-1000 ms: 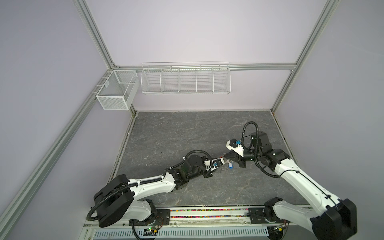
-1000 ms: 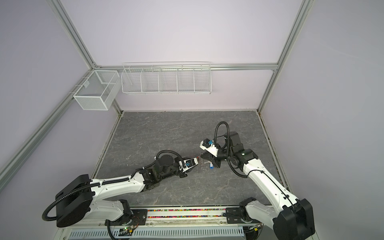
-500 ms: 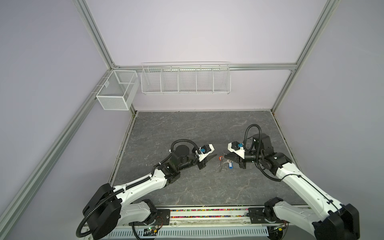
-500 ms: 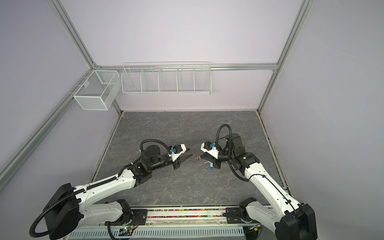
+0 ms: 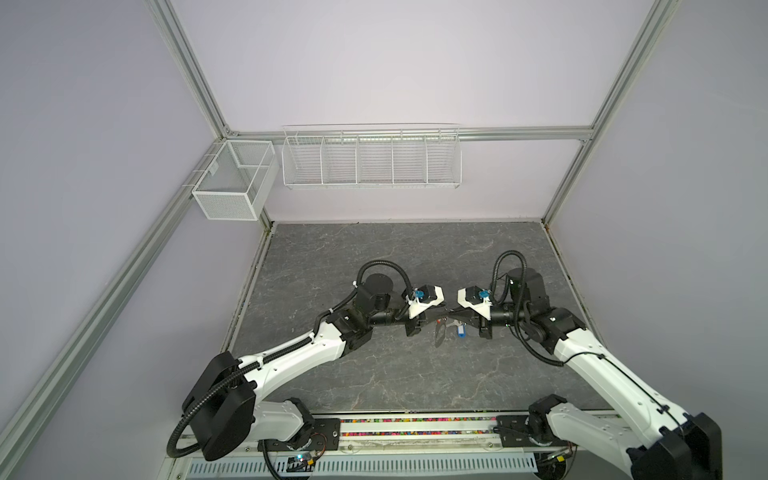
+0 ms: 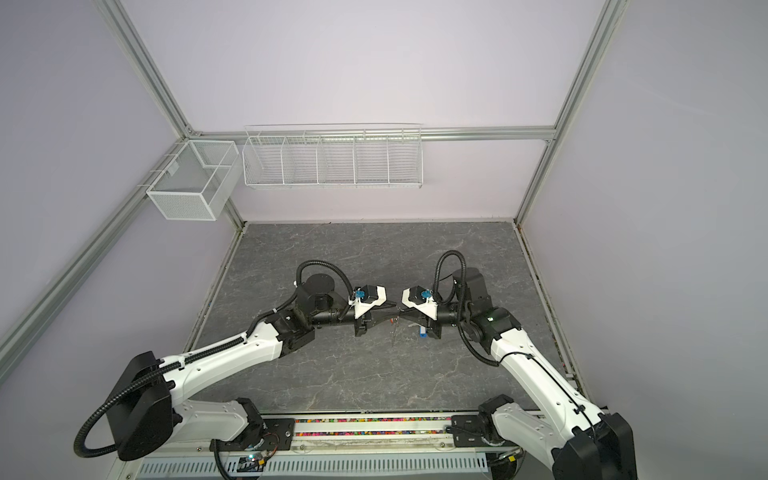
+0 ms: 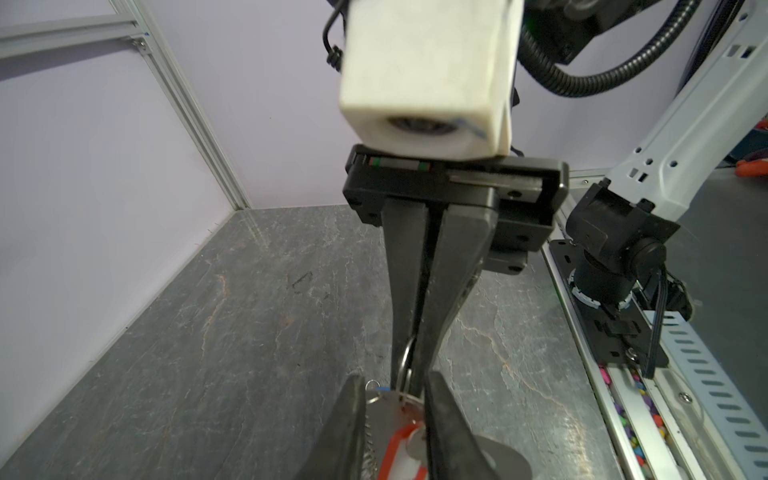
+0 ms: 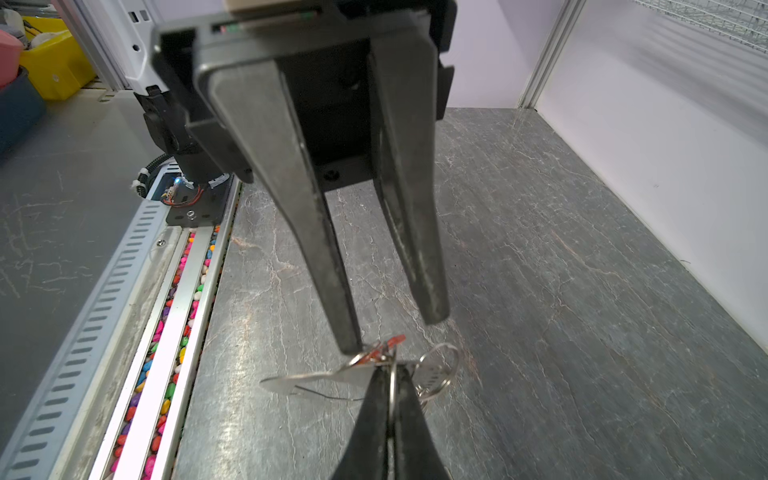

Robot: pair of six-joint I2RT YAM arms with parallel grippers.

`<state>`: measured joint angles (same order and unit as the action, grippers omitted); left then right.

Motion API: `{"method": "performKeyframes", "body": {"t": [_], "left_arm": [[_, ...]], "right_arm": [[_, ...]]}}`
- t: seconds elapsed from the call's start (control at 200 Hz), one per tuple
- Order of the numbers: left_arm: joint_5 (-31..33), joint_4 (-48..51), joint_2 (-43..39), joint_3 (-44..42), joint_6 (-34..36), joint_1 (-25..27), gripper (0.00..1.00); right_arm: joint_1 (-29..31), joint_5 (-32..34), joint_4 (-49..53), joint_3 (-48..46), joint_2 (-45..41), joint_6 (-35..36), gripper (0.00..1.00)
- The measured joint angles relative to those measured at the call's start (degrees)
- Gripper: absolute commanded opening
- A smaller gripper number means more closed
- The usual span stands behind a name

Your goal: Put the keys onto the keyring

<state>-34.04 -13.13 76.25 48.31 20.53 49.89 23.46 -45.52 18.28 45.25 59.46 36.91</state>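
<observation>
Right wrist view: right claw (image 8: 390, 374) pinches shut on a ring of the keyring (image 8: 316, 380), held above the table (image 8: 540, 291); left claw (image 8: 394, 332) gapes, red key tag (image 8: 384, 348) between its tips (touching one).

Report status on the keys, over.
Right gripper shut on keyring, lifted. Left gripper open, straddling red key tag. Blue tag hangs beside; nothing in the way.
</observation>
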Motion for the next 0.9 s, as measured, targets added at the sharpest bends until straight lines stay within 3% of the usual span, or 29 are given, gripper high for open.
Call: {"method": "performKeyframes", "body": {"t": [0.3,0.665,0.9], "left_arm": [[-1.38,2.82,1.01,2.29,2.21,0.0,0.18],[-1.88,3.91,2.19,3.26,4.02,0.0,0.0],[0.42,11.72,2.89,6.62,6.62,-0.02,0.0]], "right_arm": [[0.0,-0.39,-0.11,0.0,0.02,0.28,0.07],[0.0,-0.55,0.31,0.0,0.33,0.79,0.08],[0.04,2.99,-0.15,0.07,0.35,0.37,0.43]]}}
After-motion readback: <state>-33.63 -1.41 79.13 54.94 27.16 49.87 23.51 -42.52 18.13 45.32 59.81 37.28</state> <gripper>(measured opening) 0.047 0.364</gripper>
